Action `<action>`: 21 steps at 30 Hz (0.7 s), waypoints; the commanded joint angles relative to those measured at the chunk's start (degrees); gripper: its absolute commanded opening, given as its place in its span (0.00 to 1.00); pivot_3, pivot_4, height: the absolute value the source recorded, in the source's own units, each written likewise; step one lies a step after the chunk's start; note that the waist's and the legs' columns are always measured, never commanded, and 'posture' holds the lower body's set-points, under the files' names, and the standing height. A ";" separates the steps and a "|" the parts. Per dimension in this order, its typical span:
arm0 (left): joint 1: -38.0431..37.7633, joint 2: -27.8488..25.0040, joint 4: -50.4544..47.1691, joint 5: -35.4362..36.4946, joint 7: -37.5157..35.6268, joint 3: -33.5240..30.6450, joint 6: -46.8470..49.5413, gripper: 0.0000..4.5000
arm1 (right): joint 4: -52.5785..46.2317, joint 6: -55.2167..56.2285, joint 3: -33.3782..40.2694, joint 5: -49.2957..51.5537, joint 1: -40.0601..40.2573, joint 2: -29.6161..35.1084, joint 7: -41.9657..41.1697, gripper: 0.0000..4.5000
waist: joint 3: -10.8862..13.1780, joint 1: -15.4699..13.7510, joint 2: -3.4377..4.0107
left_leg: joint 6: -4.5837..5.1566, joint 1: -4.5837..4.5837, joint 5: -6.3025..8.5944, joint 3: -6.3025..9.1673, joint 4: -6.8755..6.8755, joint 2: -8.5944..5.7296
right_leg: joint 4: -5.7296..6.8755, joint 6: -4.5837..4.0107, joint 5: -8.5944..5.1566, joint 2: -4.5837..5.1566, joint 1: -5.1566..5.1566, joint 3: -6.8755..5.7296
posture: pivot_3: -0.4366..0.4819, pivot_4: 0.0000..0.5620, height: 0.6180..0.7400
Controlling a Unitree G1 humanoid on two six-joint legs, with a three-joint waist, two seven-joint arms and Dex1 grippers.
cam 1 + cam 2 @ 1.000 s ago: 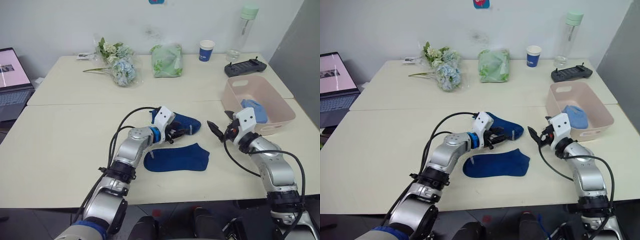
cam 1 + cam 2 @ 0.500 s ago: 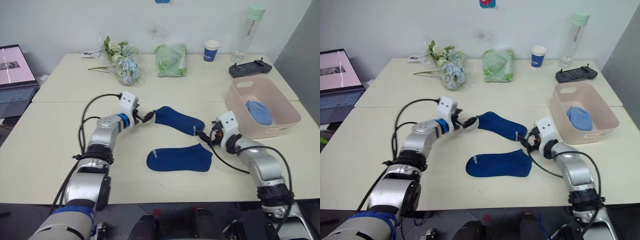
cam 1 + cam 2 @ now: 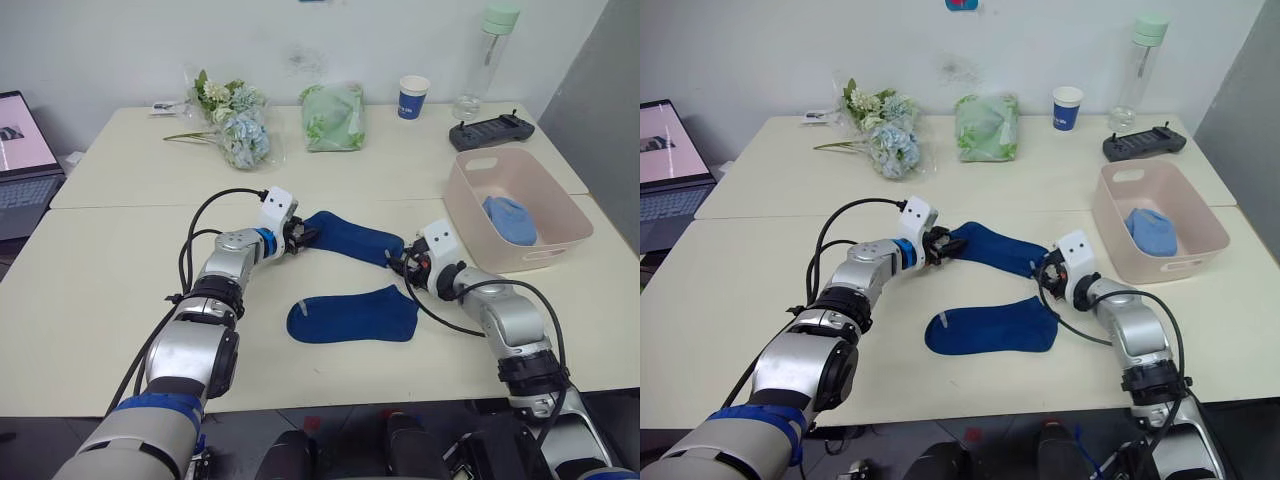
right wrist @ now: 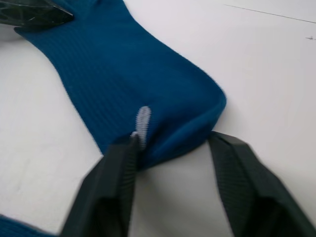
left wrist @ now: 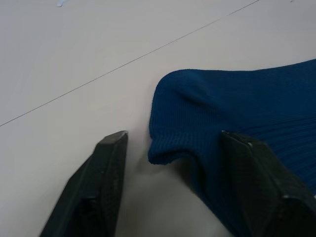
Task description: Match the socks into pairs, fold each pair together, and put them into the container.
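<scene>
Right end effector (image 4: 170, 182) straddles navy sock (image 4: 133, 94) toe (white tag visible).

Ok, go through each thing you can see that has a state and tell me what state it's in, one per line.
Upper navy sock: flat on table, between both grippers.
Lower navy sock: flat, untouched.
Light blue socks: bundled inside the container.
Container: upright.
Left gripper: jaws open around the sock's end.
Right gripper: jaws open around the other end.
Paper cup: upright.
Bottle: upright, capped.
</scene>
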State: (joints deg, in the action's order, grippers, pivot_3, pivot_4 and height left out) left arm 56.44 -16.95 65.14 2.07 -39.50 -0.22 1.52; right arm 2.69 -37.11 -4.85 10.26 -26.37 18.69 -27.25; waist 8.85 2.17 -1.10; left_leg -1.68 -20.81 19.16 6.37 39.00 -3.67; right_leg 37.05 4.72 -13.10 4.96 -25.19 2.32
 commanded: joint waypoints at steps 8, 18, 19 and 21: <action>-11.09 -2.17 -18.91 1.16 -3.47 0.49 3.57 0.01 | -0.43 1.77 0.65 -0.49 -1.18 1.00 -1.25 0.00 | -0.01 0.64 0.02 | 0.00 0.00 0.00 0.00 -0.01 0.11 | 0.02 0.00 0.00 0.00 -0.04 0.02 | 0.48 0.27 1.00; -31.13 0.44 -66.13 12.99 5.82 -4.52 37.87 0.01 | 16.42 9.61 -1.76 -2.90 -13.81 1.03 -6.95 0.00 | -0.01 1.16 0.03 | 0.00 0.00 0.00 0.01 -0.01 0.29 | 0.05 -0.01 0.00 0.01 -0.06 0.08 | 0.48 0.27 1.00; -33.89 1.27 -71.63 15.41 7.24 -5.47 42.26 0.01 | 20.18 11.82 -2.70 -3.58 -16.64 0.31 -8.36 0.00 | -0.01 1.32 0.04 | 0.00 0.00 0.00 0.01 -0.01 0.30 | 0.05 -0.01 0.00 0.01 -0.06 0.07 | 0.48 0.27 1.00; -39.33 2.73 -80.71 19.76 8.39 -6.06 47.63 0.01 | 28.82 16.22 -4.00 -4.88 -22.48 -2.14 -9.69 0.00 | -0.01 1.77 0.06 | 0.00 0.01 0.00 -0.05 -0.03 0.33 | 0.03 -0.01 0.01 0.00 -0.07 0.13 | 0.48 0.27 1.00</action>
State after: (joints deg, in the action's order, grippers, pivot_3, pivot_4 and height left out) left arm 19.48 -15.40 -7.71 17.57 -32.40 -5.63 44.58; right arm 27.25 -25.43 -8.28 6.15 -44.88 18.09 -35.51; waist 8.84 3.94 -1.04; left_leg -1.68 -20.79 19.16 6.29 38.94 -3.33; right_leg 37.05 4.71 -13.10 4.97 -25.25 2.47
